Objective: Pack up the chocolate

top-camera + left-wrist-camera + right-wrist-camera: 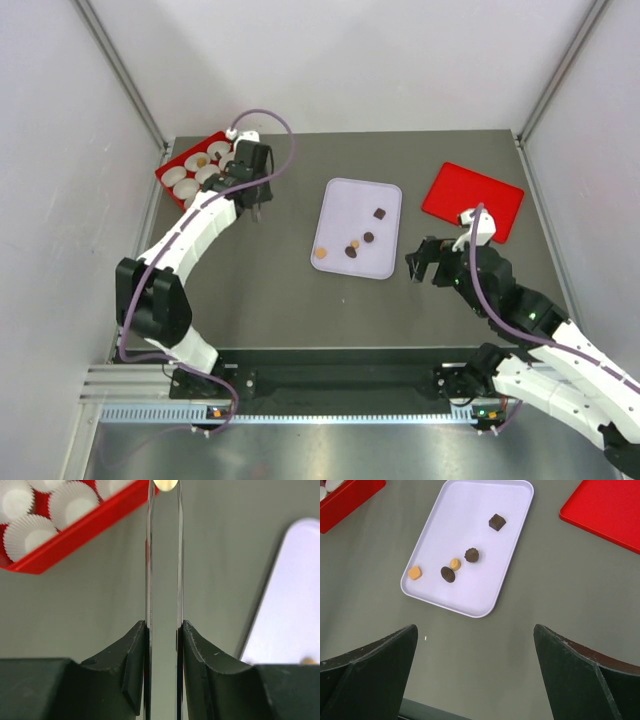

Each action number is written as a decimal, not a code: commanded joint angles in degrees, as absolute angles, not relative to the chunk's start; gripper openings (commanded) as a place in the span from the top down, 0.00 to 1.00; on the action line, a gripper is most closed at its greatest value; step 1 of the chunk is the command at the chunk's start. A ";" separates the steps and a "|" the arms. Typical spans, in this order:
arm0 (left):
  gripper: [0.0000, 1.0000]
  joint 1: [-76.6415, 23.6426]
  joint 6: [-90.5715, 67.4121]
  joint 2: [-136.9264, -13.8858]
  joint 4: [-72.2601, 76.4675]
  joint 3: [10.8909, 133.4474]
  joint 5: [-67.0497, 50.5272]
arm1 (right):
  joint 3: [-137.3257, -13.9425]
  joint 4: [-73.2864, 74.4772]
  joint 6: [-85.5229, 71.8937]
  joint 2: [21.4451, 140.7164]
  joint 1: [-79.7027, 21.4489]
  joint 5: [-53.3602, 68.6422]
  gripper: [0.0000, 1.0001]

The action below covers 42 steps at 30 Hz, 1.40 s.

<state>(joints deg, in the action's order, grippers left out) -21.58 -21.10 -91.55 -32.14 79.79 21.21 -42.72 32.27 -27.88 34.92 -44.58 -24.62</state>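
Note:
Five chocolates lie on the lavender tray [485, 500]: a dark square [497, 521], a dark fluted round [472, 555], a caramel round [455, 563], a dark oval [448, 574] and a caramel square [414, 572]. My left gripper [257, 208] hangs over the table between the red box [172, 172] and the tray [340, 190]. Thin blades along its fingers [197, 645] are closed on a pale golden chocolate [165, 484], cut off by the top edge of the left wrist view. My right gripper [475, 645] is open and empty, right of the tray.
The red box holds white paper cups [70, 502]; two cups at its far end hold pieces [201, 158]. A flat red lid [472, 200] lies right of the tray. White walls enclose the table on three sides.

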 commanded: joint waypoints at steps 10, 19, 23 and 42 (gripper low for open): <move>0.66 -8.89 -22.85 -97.11 -21.10 82.70 16.87 | -42.54 29.09 -25.93 36.21 -44.74 -25.49 0.00; 0.66 -1.59 -23.82 -102.48 -20.48 87.45 15.56 | -44.03 28.56 -24.79 37.00 -44.74 -24.78 0.00; 0.66 1.13 -24.70 -102.92 -19.78 87.89 15.91 | -44.21 28.04 -24.35 38.14 -44.65 -24.79 0.00; 0.66 7.03 -20.31 -107.49 -16.96 89.82 21.36 | -43.86 26.63 -23.47 41.04 -44.74 -25.05 0.00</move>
<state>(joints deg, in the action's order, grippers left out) 6.13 -21.91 -107.26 -21.61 87.24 19.29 -42.37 29.19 -24.40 41.06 -44.58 -24.38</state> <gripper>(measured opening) 0.371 0.996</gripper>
